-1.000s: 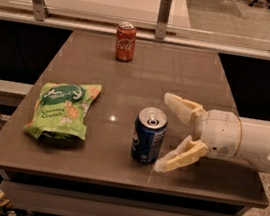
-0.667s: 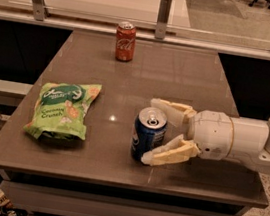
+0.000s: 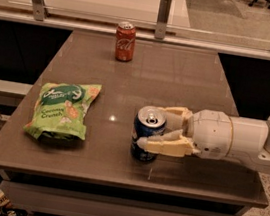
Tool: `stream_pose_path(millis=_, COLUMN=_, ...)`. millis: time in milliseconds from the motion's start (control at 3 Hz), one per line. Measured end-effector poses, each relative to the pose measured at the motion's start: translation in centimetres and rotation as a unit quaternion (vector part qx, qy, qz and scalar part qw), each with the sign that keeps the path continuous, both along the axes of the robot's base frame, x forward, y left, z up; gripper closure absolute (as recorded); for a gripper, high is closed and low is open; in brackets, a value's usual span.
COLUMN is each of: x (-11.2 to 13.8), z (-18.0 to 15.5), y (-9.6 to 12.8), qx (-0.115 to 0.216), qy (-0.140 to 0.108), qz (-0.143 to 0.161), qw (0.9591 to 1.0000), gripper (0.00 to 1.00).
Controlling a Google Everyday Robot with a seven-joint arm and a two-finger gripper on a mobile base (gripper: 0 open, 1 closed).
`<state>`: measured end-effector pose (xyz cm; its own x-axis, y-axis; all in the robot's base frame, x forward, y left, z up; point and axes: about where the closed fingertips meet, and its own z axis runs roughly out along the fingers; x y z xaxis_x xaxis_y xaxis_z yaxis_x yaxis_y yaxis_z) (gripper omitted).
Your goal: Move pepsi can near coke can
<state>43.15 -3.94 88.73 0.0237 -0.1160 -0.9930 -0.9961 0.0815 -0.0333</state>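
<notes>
A: Tabletop (image 3: 178, 86) first. Dial it with 12 at the far rail. What sits where?

B: Arm (image 3: 241, 138) comes in low from 4 o'clock, lying level over the near right part. Level, I judge, so the fingers meet an upright can side-on. Chip bag (image 3: 63, 109), green, lies flat at 8 o'clock, well apart from everything else.

A: End effector?

B: End effector (image 3: 156, 129) is at 5 o'clock, closing around the pepsi can (image 3: 144, 127). The near finger crosses the can's front low on the body, and the far finger sits by its back side. They are still closing, so I read it as a grasp in progress.

A: And the can itself?

B: Upright, silver top showing, base on the tabletop near the front edge. Not lifted yet.

A: Target?

B: Coke can (image 3: 125, 42), upright at 12 o'clock by the far edge, well apart from the pepsi can. Open surface lies between them.

A: Judgement?

B: Grasp step still under way, carry not begun. The route runs toward 12, a shade left. The bag is off that line. Main risk is knocking the coke can on arrival, so set down beside it, not against it.
</notes>
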Motion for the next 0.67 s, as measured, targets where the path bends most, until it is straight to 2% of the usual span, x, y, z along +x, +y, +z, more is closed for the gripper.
stream_pose_path(millis=333, x=-0.07, z=0.09, y=0.22, qx=0.000, qy=-0.001, qz=0.002, qw=1.0000, gripper=0.89)
stream_pose_path(millis=667, x=-0.12, z=0.15, y=0.37, qx=-0.001, qy=-0.001, qz=0.004, qw=1.0000, gripper=1.00)
